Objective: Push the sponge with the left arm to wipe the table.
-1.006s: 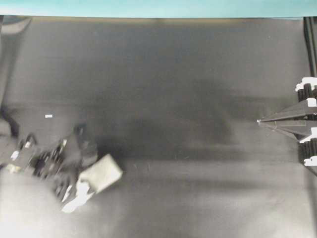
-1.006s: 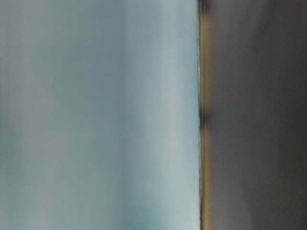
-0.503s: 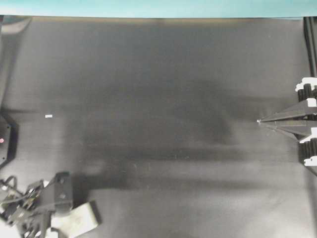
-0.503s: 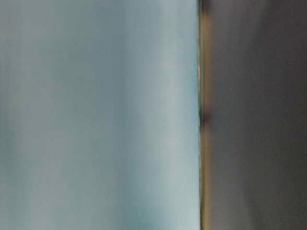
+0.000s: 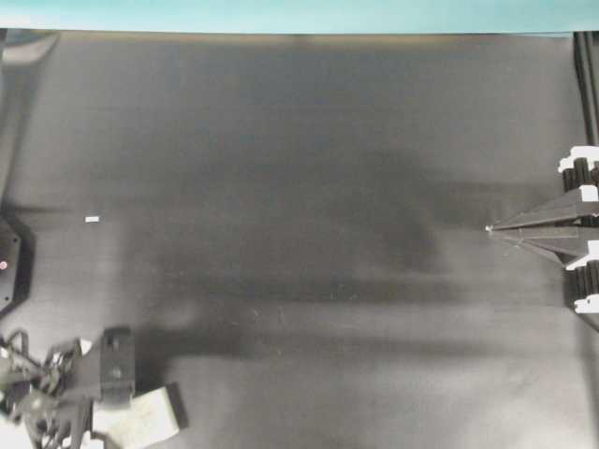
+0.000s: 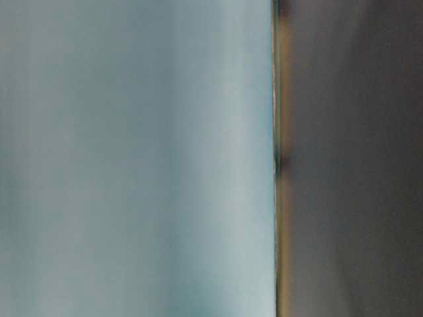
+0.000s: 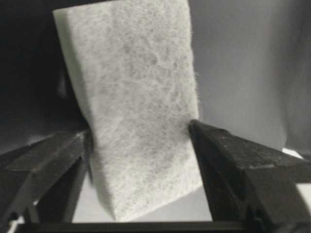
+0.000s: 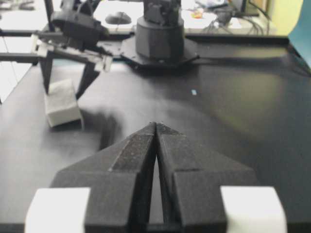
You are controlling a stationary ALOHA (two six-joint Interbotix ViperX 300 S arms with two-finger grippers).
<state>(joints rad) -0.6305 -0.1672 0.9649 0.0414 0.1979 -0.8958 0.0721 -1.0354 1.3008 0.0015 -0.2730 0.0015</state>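
Sponge (image 5: pixel 150 417): one plain white rectangular block with a fuzzy fibrous face, on the near-left corner of the matte black table (image 5: pixel 309 140), close to both the near edge and the left edge in the overhead view. Partly covered there by the black jointed left arm (image 5: pixel 89 379) with its white fittings and loose cables. Little table left on those two sides; broad bare black surface toward the far teal strip (image 5: pixel 299 14) and across to the right.

Left gripper (image 7: pixel 141 133): two black fingers (image 7: pixel 228 150), one on each long side of the sponge, both touching it, spread only to the block's width. Clamped on the sponge in the left wrist view; block held on the table, seen from the right wrist camera (image 8: pixel 60 103) between the finger tips.

Right gripper (image 5: pixel 489 228): two pointed black fingers pressed together tip to tip, nothing between them, hovering at the right edge of the table, well apart from the sponge.

Small white speck (image 5: pixel 92 220): one, on the table left of centre, apart from the sponge and the arm base (image 5: pixel 7 264).

Count: one sponge, two arms, two grippers, one speck.

Table-level view: blurred, only a pale teal field beside a dark band; nothing to tell.
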